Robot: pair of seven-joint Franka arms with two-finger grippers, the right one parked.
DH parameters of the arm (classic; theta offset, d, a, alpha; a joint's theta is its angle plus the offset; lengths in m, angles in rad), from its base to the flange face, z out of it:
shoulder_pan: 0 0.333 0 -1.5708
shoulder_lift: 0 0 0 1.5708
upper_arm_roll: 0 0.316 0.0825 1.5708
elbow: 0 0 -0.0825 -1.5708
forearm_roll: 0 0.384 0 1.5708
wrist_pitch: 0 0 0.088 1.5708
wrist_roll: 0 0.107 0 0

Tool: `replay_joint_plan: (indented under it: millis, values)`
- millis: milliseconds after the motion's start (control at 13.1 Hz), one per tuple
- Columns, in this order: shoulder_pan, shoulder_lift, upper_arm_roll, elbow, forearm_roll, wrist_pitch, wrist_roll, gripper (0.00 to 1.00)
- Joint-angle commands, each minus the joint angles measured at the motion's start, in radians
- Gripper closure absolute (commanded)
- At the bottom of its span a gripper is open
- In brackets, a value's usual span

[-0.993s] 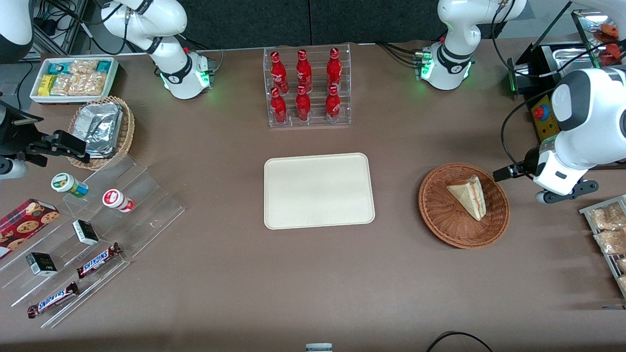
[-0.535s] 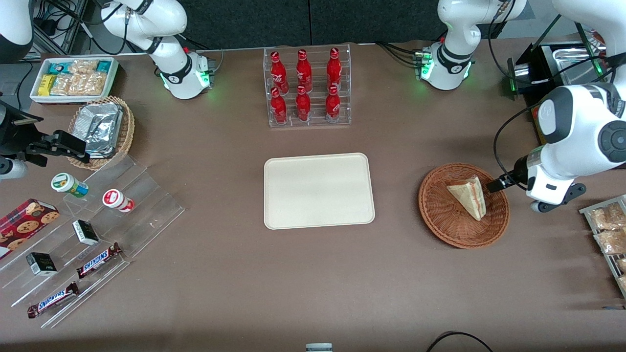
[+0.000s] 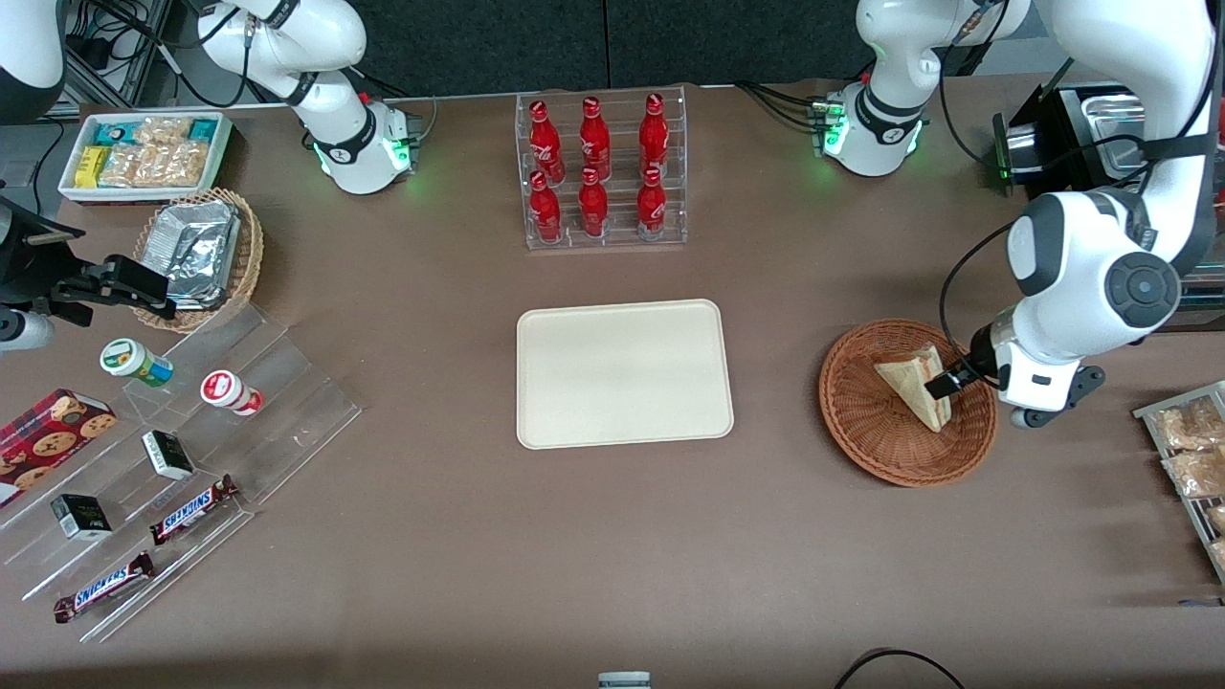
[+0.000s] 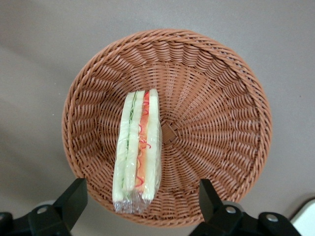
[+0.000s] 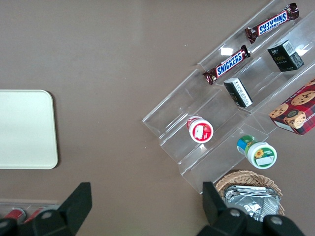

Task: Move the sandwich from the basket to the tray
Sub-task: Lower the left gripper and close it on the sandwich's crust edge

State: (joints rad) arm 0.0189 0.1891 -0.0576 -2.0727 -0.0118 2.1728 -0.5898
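One sandwich (image 4: 137, 150) is seen in one round basket (image 3: 866, 440), lying a little off the middle. One tray (image 3: 624, 373) is set well apart, toward the parked arm's end, with bare table (image 3: 775, 383) between them. The gripper (image 4: 140, 204) is held above the basket's rim – its fingers (image 4: 74, 196) are spread wide, gripping nothing. The sandwich is a pale wedge – red, orange and green stripes are shown on its edge.

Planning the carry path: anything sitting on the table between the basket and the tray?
Nothing: the front view shows bare brown table between the basket and tray. The gripper, open, hovers over the sandwich.
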Motion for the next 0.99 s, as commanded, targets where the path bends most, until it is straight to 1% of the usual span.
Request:
replay_joint_plan:
  millis: [0,229,917]
  values:
    - [0.000,-0.033,-0.001,-0.064,0.000,0.053,-0.018,0.00]
    - [0.000,-0.034,-0.001,-0.118,-0.004,0.128,-0.067,0.00]
    - [0.000,-0.030,-0.004,-0.227,-0.004,0.269,-0.094,0.00]
